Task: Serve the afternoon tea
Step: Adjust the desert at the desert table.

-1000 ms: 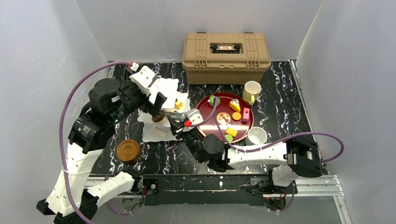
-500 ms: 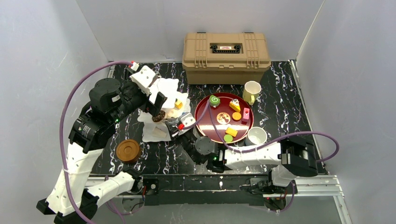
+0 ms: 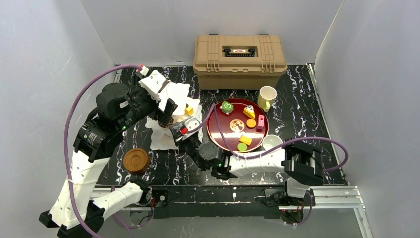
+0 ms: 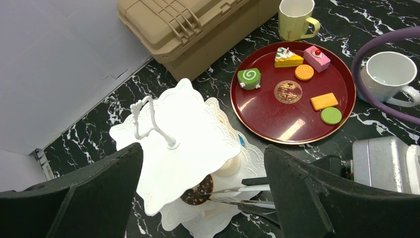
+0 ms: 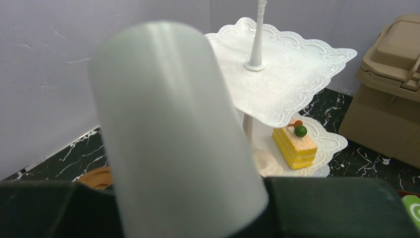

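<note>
1. We judge the job partly done. The stand (image 4: 188,124) carries a yellow cake (image 5: 294,146) on a lower tier and a brown pastry (image 4: 197,195) under the top plate. The top tier is bare.
2. Left to move, on the tray (image 4: 277,119): green roll (image 4: 248,78), yellow slice (image 4: 288,58), pink cake (image 4: 317,57), orange biscuit (image 4: 304,72), orange bar (image 4: 324,101), green disc (image 4: 331,115).
3. The cream mug (image 4: 293,20) stands beyond the tray near the case (image 4: 198,25), and the white mug (image 4: 389,74) sits just beside the tray's rim. Neither is on a coaster. The coasters (image 3: 136,159) sit stacked by the left arm, well apart from both mugs.
4. The left arm is raised with the elbow bent and the wrist tipped down. The left gripper (image 4: 202,151) hangs over the stand, jaws wide apart and empty.
5. The right arm stretches low across the table front toward the stand. The right gripper (image 4: 237,195) has its thin tips right at the brown pastry. The jaws are slightly open and most likely hold something, but we cannot tell what (the right wrist view is mostly blocked by a pale blur).
</note>
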Tool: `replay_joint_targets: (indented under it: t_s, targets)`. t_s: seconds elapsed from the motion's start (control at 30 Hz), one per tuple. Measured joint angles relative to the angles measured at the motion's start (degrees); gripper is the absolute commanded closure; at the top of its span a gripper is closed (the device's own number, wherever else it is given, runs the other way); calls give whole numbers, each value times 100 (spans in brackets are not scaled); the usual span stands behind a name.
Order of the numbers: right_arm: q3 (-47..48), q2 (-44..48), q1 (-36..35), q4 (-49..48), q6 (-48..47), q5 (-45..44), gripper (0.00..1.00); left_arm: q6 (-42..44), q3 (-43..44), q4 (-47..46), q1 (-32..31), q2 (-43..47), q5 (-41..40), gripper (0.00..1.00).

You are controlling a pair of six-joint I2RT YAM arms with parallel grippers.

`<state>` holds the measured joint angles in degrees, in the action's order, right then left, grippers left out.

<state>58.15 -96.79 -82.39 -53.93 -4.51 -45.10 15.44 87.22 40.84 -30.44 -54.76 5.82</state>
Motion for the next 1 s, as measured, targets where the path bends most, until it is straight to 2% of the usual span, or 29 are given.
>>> replay_joint_targets:
  t_s: [0.3,0.6,0.7,0.87,1.0]
  targets:
    - [42,225,74,345,28,59,65,-4,0,-2,0,0,4,9]
    - [-1351,2728,247,1561,470,-610,65,-7,4,-7,0,13,68,10]
    - [-1628,3193,824,2103,907,-664,62,-7,4,-9,0,26,74,10]
    - [-1829,3318,2203,2900,1394,-573,54,-7,4,-7,0,33,103,7]
    - [-1832,3193,2664,3071,1460,-380,48,-7,2,-9,0,33,105,7]
